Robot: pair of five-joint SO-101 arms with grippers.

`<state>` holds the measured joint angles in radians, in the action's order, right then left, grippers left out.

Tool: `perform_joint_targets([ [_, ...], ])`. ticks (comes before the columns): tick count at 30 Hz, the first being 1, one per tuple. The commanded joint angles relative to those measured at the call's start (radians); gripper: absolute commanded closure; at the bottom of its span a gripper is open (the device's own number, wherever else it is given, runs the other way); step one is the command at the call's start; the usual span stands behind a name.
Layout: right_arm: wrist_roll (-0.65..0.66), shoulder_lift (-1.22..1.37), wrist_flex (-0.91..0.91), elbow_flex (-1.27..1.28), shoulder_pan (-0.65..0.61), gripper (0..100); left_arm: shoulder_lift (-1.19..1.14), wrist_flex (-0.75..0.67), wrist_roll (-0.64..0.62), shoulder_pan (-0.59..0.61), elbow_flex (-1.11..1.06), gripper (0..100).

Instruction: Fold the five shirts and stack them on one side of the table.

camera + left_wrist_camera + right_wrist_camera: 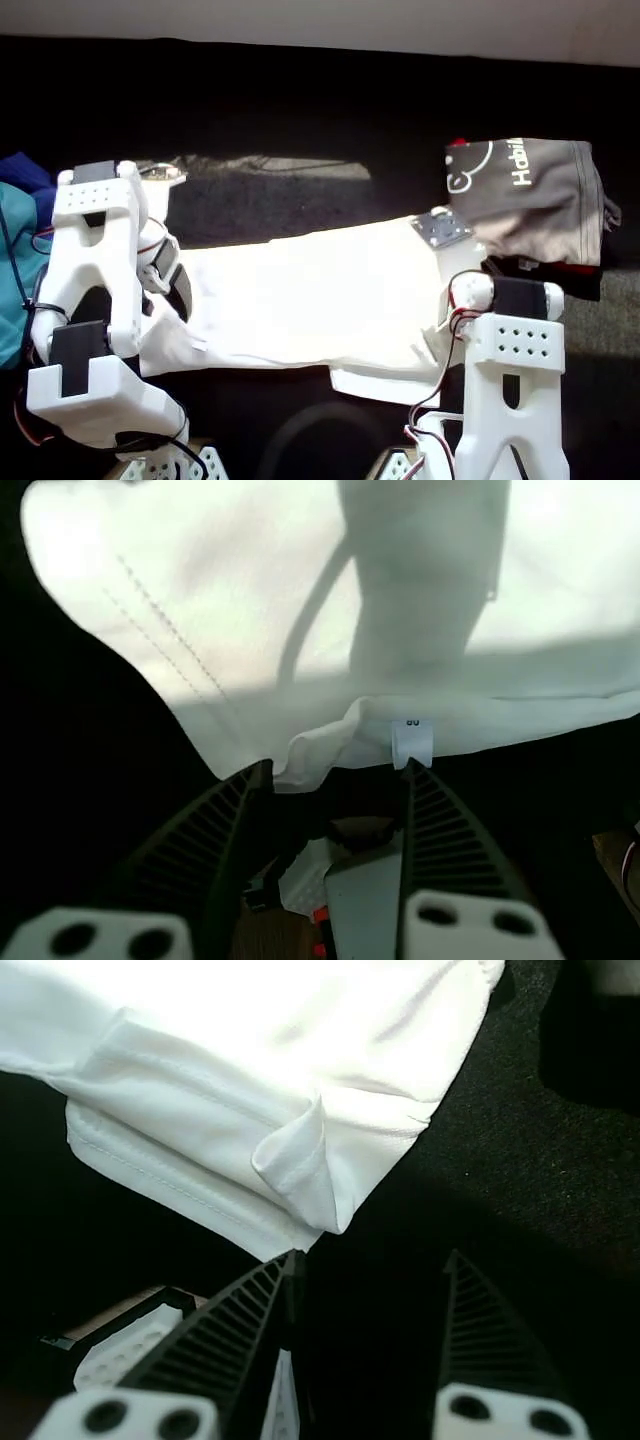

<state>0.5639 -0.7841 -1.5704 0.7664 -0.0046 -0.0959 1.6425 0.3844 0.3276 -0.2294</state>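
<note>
Fingers apart, the left gripper hangs at one edge of the flat white cloth shirt on the black table. The right gripper, likewise spread and empty, hangs by the opposite corner, near a folded grey printed shirt.

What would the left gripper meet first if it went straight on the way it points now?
Most likely the white shirt: its folded edge, by the small label, lies just ahead of the open left gripper. Depth is hard to judge.
</note>
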Motion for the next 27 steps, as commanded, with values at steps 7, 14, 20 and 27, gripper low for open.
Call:
perform_joint_targets([
  [7,-0.132,0.117,0.214,-0.182,-0.107,97.4,0.008,0.054,-0.058,-0.062,0.254,99],
  [14,-0.238,0.452,0.407,-0.191,-0.245,99.1,-0.211,-0.018,-0.143,-0.156,0.255,99],
  [20,-0.232,0.654,0.555,-0.191,-0.242,99.1,-0.369,-0.081,-0.15,-0.157,0.263,99],
  [27,-0.232,0.839,0.642,-0.265,-0.203,99.1,-0.521,-0.216,-0.15,-0.127,0.371,99],
])
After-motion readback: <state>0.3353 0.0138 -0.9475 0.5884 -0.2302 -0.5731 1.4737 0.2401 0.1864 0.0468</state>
